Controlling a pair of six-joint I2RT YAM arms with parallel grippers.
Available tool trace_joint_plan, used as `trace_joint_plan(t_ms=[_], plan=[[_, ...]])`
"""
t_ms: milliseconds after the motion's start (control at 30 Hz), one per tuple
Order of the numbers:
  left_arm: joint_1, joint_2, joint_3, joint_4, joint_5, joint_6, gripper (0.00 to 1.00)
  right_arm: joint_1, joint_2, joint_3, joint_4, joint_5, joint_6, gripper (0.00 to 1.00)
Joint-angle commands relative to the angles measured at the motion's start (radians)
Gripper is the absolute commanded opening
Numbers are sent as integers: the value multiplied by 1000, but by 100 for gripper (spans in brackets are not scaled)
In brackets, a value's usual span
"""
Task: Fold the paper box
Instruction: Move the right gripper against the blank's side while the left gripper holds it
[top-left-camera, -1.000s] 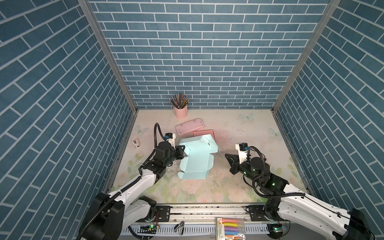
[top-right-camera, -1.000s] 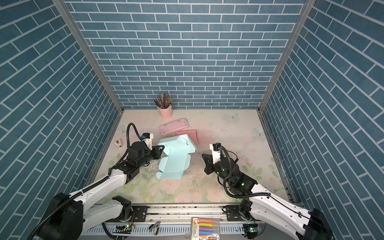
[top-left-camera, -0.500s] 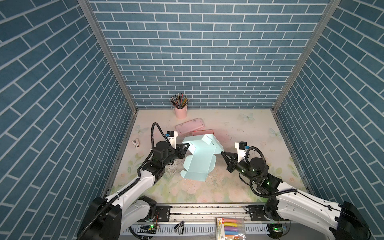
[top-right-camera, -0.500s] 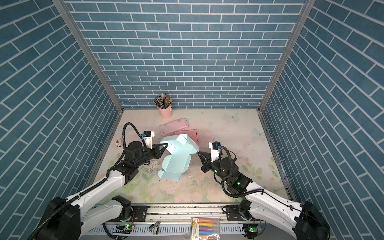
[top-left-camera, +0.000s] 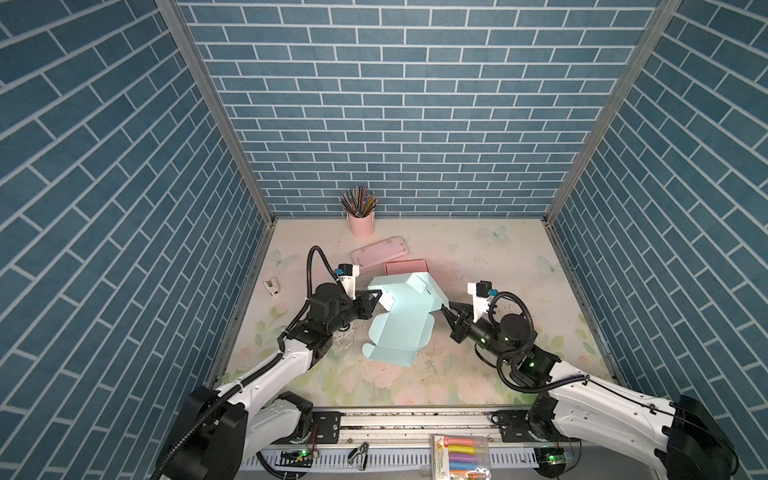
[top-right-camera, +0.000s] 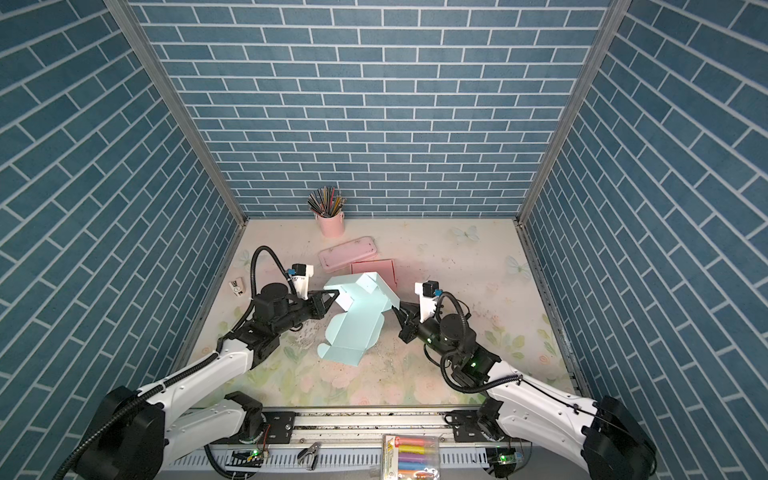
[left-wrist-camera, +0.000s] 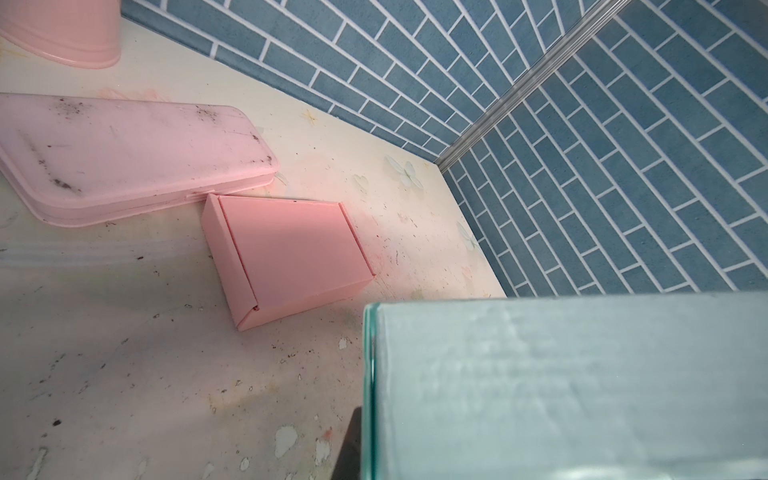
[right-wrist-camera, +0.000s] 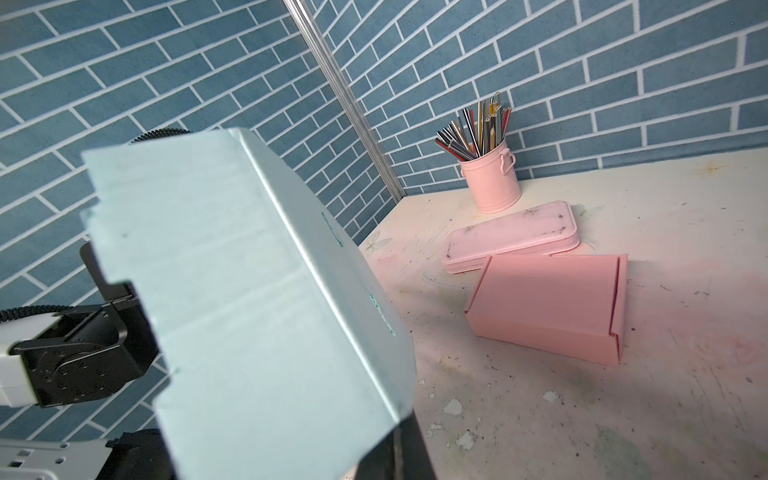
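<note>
**Both top views.** The left gripper (top-left-camera: 375, 297) is clamped on the left flap of the box (top-left-camera: 401, 328). The right gripper (top-left-camera: 446, 309), its jaws together, meets the box's right edge with its tips, and no hold can be made out there. The box is pale teal and part folded, and it hangs between the two grippers above mid table (top-left-camera: 478, 374). Its far half is raised and bent over, and its near flap hangs in the air. Just behind it lie a closed pink box (top-right-camera: 376, 268) and a closed case (top-right-camera: 348, 258). A cup (top-right-camera: 331, 226) at the back wall holds pencils (top-right-camera: 326, 201).

**Left wrist.** A teal panel of the box (left-wrist-camera: 561, 386) fills the lower right of the frame close to the camera and hides the jaws, so their state cannot be told here. Beyond it lie the pink box (left-wrist-camera: 286, 257), shut, and the case (left-wrist-camera: 124, 153) just beside one of its corners. Only the base of the cup (left-wrist-camera: 62, 37) shows, so its contents are out of frame.

**Right wrist.** The box (right-wrist-camera: 249, 299) stands tilted close before the camera. One dark finger (right-wrist-camera: 409, 457) shows under its lower corner, and whether it pinches the paper cannot be told. Behind are the pink box (right-wrist-camera: 548, 307), the case (right-wrist-camera: 511, 237), and the cup (right-wrist-camera: 492, 183) filled with pencils (right-wrist-camera: 478, 124).
</note>
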Motion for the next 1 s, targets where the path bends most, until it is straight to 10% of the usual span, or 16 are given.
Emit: trace_joint_plan(t_ms=[0, 967], plan=[[-9, 5, -6, 18, 9, 13, 4, -3, 23, 32, 74, -34, 35, 0], [13, 29, 26, -39, -11, 16, 3, -23, -1, 197, -415, -42, -102, 11]])
